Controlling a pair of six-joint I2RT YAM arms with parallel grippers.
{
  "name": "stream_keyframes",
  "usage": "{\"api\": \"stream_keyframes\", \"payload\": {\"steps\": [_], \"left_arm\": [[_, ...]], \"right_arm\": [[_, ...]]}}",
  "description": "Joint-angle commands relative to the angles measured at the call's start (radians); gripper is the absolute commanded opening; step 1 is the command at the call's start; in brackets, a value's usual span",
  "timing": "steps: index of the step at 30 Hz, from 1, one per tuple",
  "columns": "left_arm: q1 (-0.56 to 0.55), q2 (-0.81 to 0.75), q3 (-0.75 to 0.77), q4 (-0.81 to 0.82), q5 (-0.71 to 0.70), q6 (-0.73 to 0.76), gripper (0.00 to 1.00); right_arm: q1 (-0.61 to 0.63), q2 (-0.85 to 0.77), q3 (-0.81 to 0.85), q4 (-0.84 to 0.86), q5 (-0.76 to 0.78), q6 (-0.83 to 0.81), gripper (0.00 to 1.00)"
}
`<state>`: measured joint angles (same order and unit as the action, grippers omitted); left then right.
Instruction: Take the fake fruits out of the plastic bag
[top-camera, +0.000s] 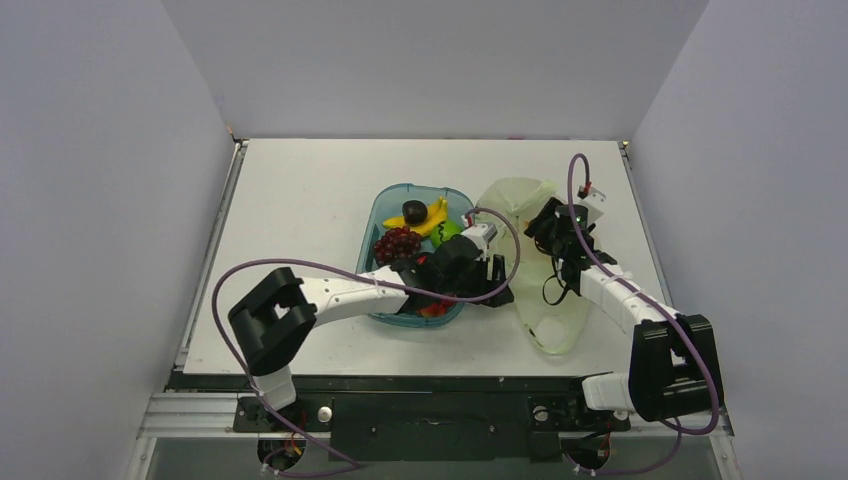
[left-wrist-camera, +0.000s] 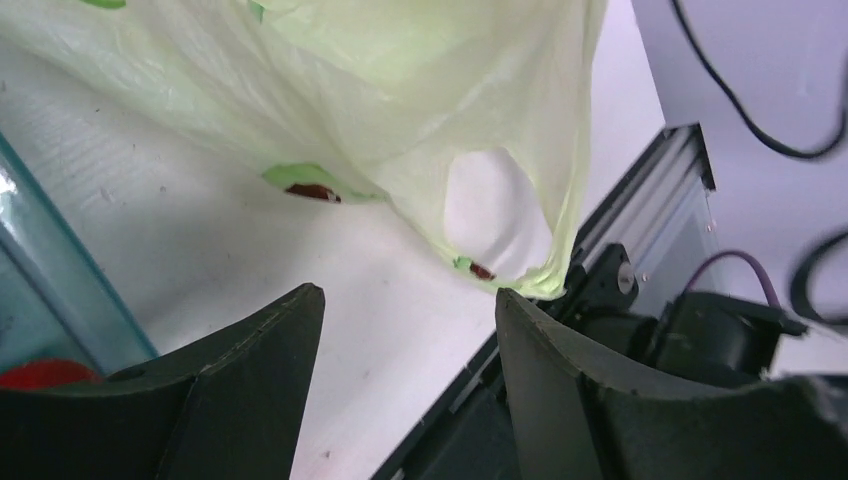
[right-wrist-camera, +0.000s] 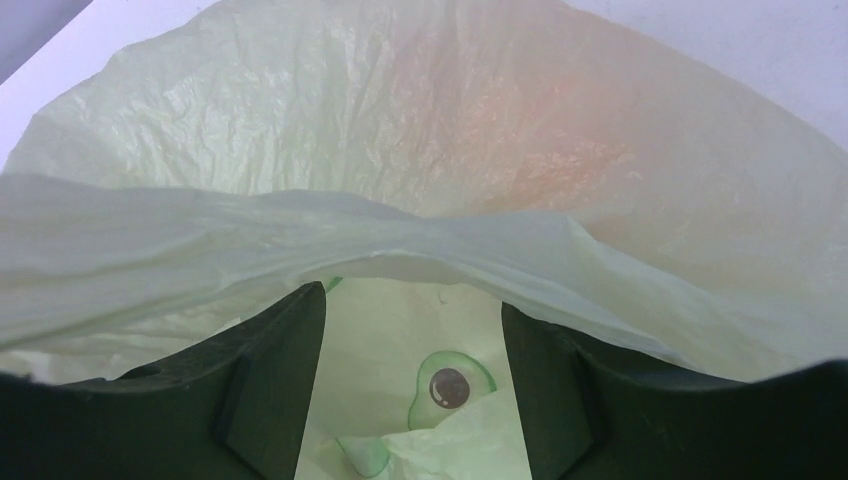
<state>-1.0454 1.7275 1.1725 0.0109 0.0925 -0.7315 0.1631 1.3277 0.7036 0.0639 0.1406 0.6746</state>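
Your left gripper (left-wrist-camera: 410, 295) and right gripper (right-wrist-camera: 412, 295) both gape open, holding nothing. Closing the right one would likely pinch only the plastic bag (right-wrist-camera: 300, 230) folded across mid-frame, dragging it along.

Indistinct orange shape (right-wrist-camera: 560, 140) behind plastic bag (right-wrist-camera: 200, 120)

Bright even light, faint shadows, edges perhaps blurred

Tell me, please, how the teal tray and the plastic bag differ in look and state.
The teal tray is rigid and smooth; the plastic bag is limp, crinkled, pale green. The tray holds fake fruits openly; the bag stands open beside it. Both are translucent and rest on the table.
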Motion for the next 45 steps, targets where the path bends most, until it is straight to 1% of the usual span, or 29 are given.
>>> {"api": "stream_keyframes", "payload": {"steps": [1,4,6,8,11,14,18,22,25,28,31,33,34,35,36,37,38,39,40,42,44,45], "left_arm": [[0.006,0.095,0.039,0.204,-0.065,-0.119,0.61],[0.006,0.147,0.098,0.224,-0.076,-0.125,0.62],[0.012,0.180,0.127,0.201,-0.083,-0.132,0.62],[0.010,0.207,0.130,0.181,-0.135,-0.146,0.62],[0.004,0.220,0.105,0.227,-0.183,-0.152,0.62],[0.003,0.251,0.135,0.214,-0.232,-0.140,0.62],[-0.014,0.233,0.123,0.199,-0.303,-0.133,0.59],[-0.057,0.186,0.070,0.188,-0.385,-0.147,0.62],[-0.080,0.160,0.011,0.238,-0.455,-0.164,0.65],[-0.065,0.189,0.027,0.267,-0.443,-0.166,0.66],[-0.049,0.239,0.089,0.291,-0.398,-0.161,0.64],[-0.046,0.277,0.132,0.301,-0.376,-0.145,0.60],[-0.043,0.301,0.146,0.296,-0.367,-0.141,0.55],[-0.038,0.309,0.167,0.293,-0.351,-0.141,0.51],[-0.037,0.316,0.172,0.293,-0.344,-0.136,0.39],[-0.036,0.311,0.174,0.295,-0.334,-0.128,0.32],[-0.036,0.305,0.170,0.299,-0.331,-0.126,0.20],[-0.036,0.287,0.160,0.300,-0.322,-0.125,0.14],[-0.036,0.275,0.152,0.303,-0.319,-0.125,0.02],[-0.037,0.238,0.122,0.316,-0.301,-0.120,0.00],[-0.036,0.200,0.110,0.320,-0.268,-0.112,0.00],[-0.037,0.176,0.107,0.319,-0.248,-0.113,0.00]], "right_arm": [[-0.009,0.007,0.041,-0.009,-0.030,-0.026,0.61],[-0.010,0.000,0.042,-0.014,-0.032,-0.024,0.61],[-0.013,-0.007,0.037,-0.015,-0.030,-0.026,0.61],[-0.015,-0.012,0.032,-0.017,-0.029,-0.028,0.61],[-0.015,-0.012,0.025,-0.014,-0.028,-0.031,0.61],[-0.017,-0.009,0.018,-0.011,-0.028,-0.028,0.61],[-0.018,-0.030,0.001,-0.022,-0.028,-0.033,0.61],[-0.017,-0.047,-0.021,-0.019,-0.023,-0.035,0.61],[-0.017,-0.047,-0.030,-0.005,-0.023,-0.029,0.61],[-0.018,-0.041,-0.032,0.001,-0.028,-0.026,0.61],[-0.018,-0.044,-0.033,-0.002,-0.031,-0.031,0.61],[-0.017,-0.048,-0.034,-0.008,-0.026,-0.036,0.61],[-0.017,-0.049,-0.036,-0.010,-0.024,-0.038,0.61],[-0.018,-0.049,-0.039,-0.010,-0.023,-0.038,0.61],[-0.018,-0.050,-0.041,-0.009,-0.022,-0.038,0.61],[-0.019,-0.050,-0.045,-0.008,-0.019,-0.039,0.61],[-0.018,-0.050,-0.047,-0.005,-0.017,-0.040,0.61],[-0.018,-0.048,-0.050,0.003,-0.010,-0.041,0.61],[-0.017,-0.041,-0.050,0.007,-0.006,-0.045,0.61],[-0.018,-0.021,-0.042,0.011,0.008,-0.049,0.60],[-0.017,0.000,-0.029,0.010,0.015,-0.055,0.55],[-0.016,0.006,-0.023,0.010,0.024,-0.056,0.51]]}}
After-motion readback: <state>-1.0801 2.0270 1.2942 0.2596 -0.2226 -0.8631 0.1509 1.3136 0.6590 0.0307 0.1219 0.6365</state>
